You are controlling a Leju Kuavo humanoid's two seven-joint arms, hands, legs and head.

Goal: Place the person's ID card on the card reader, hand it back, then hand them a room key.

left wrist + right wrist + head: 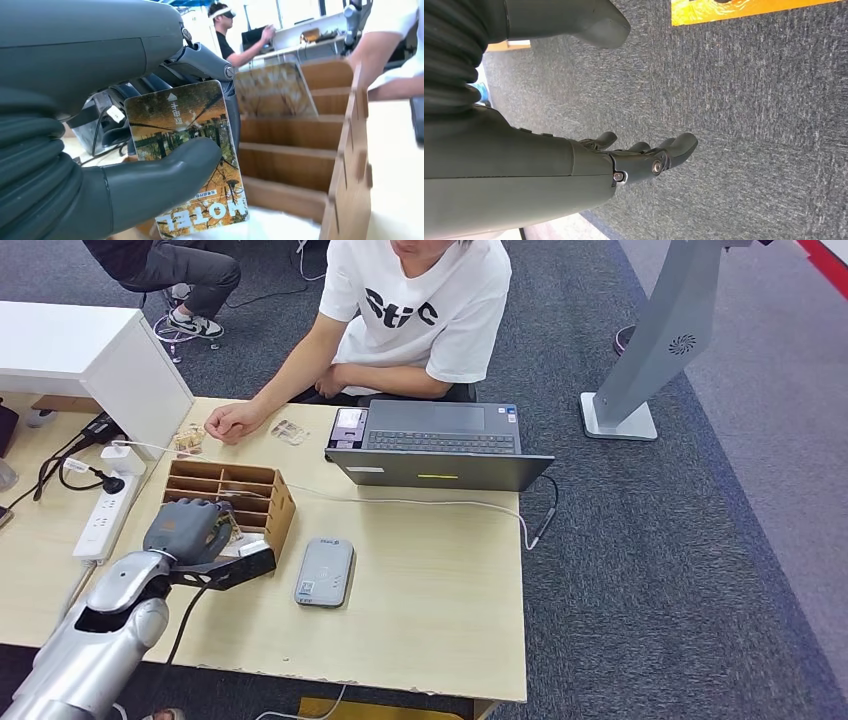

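My left hand hovers just in front of the wooden card rack on the table. It pinches a room key card with an autumn-tree picture and the word HOTEL, thumb pressed on its face. The grey card reader lies flat to the right of that hand. An ID card lies near the person's hand at the far table edge. My right hand hangs over grey carpet, fingers loosely apart and holding nothing.
A person in a white T-shirt sits behind an open laptop with a phone beside it. A power strip with cables lies at the left, near a white box. A cable crosses the table.
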